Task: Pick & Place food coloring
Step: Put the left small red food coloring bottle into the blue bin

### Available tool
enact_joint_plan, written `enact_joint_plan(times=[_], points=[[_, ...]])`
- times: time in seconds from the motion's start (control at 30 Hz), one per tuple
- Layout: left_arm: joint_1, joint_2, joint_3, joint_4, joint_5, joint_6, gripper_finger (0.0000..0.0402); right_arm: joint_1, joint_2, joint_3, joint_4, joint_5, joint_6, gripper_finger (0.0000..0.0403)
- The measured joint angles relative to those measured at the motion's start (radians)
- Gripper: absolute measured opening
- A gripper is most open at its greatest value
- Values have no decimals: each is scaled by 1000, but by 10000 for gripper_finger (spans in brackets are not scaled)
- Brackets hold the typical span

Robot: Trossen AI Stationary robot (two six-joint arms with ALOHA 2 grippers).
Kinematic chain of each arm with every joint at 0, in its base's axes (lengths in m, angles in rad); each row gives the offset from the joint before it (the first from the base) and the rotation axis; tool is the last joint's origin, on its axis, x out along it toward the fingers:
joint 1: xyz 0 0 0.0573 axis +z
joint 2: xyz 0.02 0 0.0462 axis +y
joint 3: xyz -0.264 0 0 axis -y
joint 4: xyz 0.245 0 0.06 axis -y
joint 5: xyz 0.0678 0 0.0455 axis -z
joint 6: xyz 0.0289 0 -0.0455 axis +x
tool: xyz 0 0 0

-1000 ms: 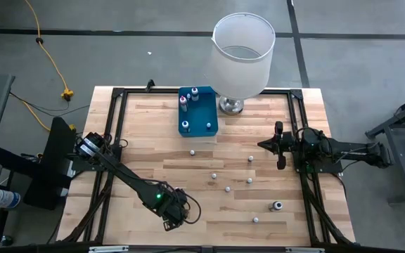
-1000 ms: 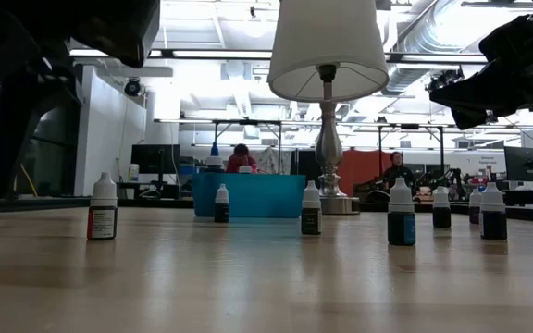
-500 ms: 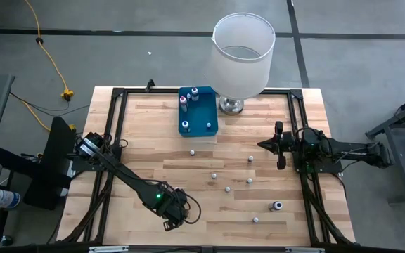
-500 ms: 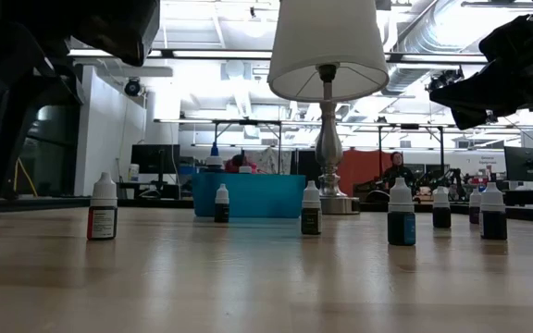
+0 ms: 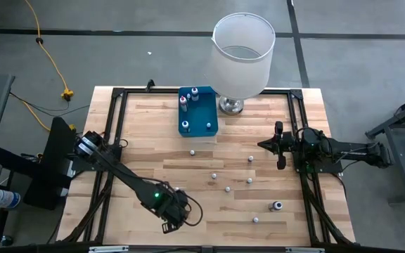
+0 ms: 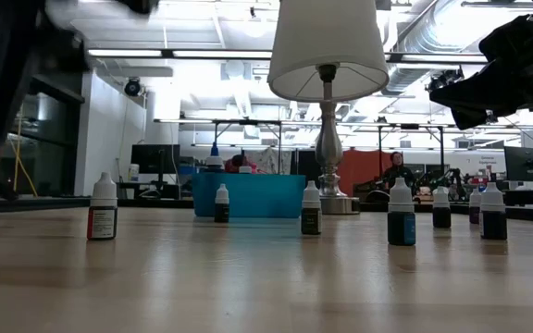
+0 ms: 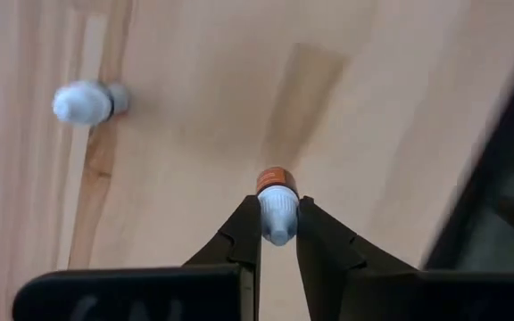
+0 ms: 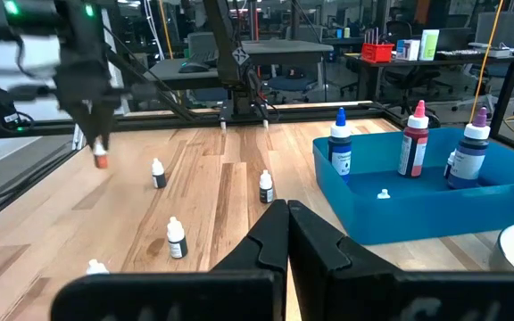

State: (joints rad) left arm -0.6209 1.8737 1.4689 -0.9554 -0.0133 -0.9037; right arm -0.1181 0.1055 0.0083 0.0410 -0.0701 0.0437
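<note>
My left gripper [image 5: 170, 215] hangs over the table's near edge, left of centre. It is shut on a tiny food coloring bottle [image 7: 275, 183] with an orange-red body and a white cap. The right wrist view shows that bottle [image 8: 101, 161] clear of the wood. Several more white-capped bottles [image 5: 226, 188] stand loose on their bases mid-table, and one [image 5: 277, 206] lies on its side. My right gripper [image 5: 269, 145] is shut on nothing, level at the right side. My left gripper pinches the bottle's white cap [image 7: 277, 205] between its two fingers. The fingers come from above, pointing steeply down. The bottle hangs upright below the fingertips [image 7: 244, 234], body downward, lifted clear of the table.
A blue tray [image 5: 204, 118] at the far centre holds a few taller bottles. A lamp with a big white shade [image 5: 242, 55] stands just right of it. Black frame rails [image 5: 111, 133] run along the table's sides. Another small bottle [image 7: 83, 101] sits near the held one.
My left gripper has risen straight up with the orange-red bottle. A second ago the bottle stood on the table near the front edge. Now it is lifted clear.
</note>
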Motion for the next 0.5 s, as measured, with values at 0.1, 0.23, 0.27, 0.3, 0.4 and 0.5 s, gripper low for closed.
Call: enact_joint_plan(times=[0.1, 0.23, 0.27, 0.3, 0.4, 0.5], points=[[0, -18, 60, -69, -23, 25, 38, 0, 0, 0, 0, 0, 0, 0], [4, -54, 143, -147, -88, 61, 38, 0, 0, 0, 0, 0, 0, 0], [7, -59, 165, -169, -104, 68, 38, 0, 0, 0, 0, 0, 0, 0], [13, -63, 187, -188, -121, 72, 38, 0, 0, 0, 0, 0, 0, 0], [45, -71, 243, -256, -164, 102, 38, 0, 0, 0, 0, 0, 0, 0], [99, -72, 281, -303, -201, 144, 38, 0, 0, 0, 0, 0, 0, 0]])
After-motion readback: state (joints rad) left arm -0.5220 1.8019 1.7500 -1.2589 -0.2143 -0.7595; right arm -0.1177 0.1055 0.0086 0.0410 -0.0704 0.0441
